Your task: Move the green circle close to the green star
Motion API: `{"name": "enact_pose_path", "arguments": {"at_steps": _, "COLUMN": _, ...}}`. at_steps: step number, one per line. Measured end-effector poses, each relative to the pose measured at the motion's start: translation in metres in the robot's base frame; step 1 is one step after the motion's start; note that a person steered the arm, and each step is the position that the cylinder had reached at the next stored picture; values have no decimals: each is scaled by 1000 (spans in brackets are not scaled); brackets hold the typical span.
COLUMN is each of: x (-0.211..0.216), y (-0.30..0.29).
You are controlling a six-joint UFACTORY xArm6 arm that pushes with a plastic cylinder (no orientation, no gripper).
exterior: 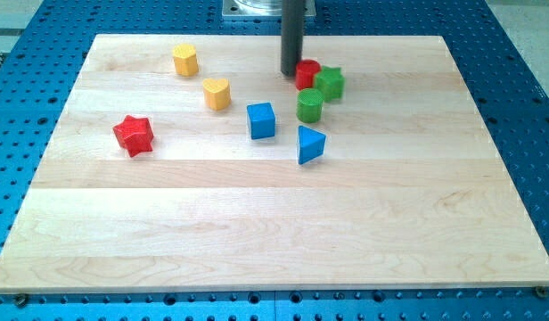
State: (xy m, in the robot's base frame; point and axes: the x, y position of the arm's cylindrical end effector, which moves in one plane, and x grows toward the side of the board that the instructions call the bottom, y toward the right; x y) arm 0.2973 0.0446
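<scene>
- The green circle [310, 105] sits in the upper middle of the worktop [257, 223], just below and to the view's left of the green star [329, 83]. The two look to be touching or all but touching, so the task seems very nearly met, if not already met.
- My tip [291, 74] stands at the view's left of the red cylinder [307, 73], right against it or just beside it — I cannot tell which. It lies above and to the view's left of the green circle, not in contact with it.
- The tool here is a plain rod: it has no jaws to open or close, and it holds nothing.
- The red cylinder is pressed close to the green star on the star's left side, forming a tight cluster with the circle beneath them.
- Step in hand, as I judge it: the closing stage, with only a small nudge or none left to make.
- If a nudge is wanted, my tip would need to come round to the lower left of the green circle and push it up and to the view's right — gently, so the star is not shoved away.
- The blue cube [262, 120] and the blue triangle [310, 144] lie near that approach path and should be skirted.
</scene>
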Motion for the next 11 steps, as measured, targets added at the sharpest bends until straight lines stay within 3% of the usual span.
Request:
{"name": "enact_pose_path", "arguments": {"at_steps": 1, "x": -3, "y": -14}}
{"name": "enact_pose_path", "arguments": {"at_steps": 2, "x": 34, "y": -44}}
{"name": "enact_pose_path", "arguments": {"at_steps": 4, "x": 90, "y": -13}}
{"name": "enact_pose_path", "arguments": {"at_steps": 6, "x": 68, "y": -2}}
{"name": "enact_pose_path", "arguments": {"at_steps": 8, "x": 132, "y": -52}}
{"name": "enact_pose_path", "arguments": {"at_steps": 9, "x": 104, "y": -7}}
{"name": "enact_pose_path", "arguments": {"at_steps": 10, "x": 123, "y": 59}}
{"name": "enact_pose_path", "arguments": {"at_steps": 11, "x": 179, "y": 64}}
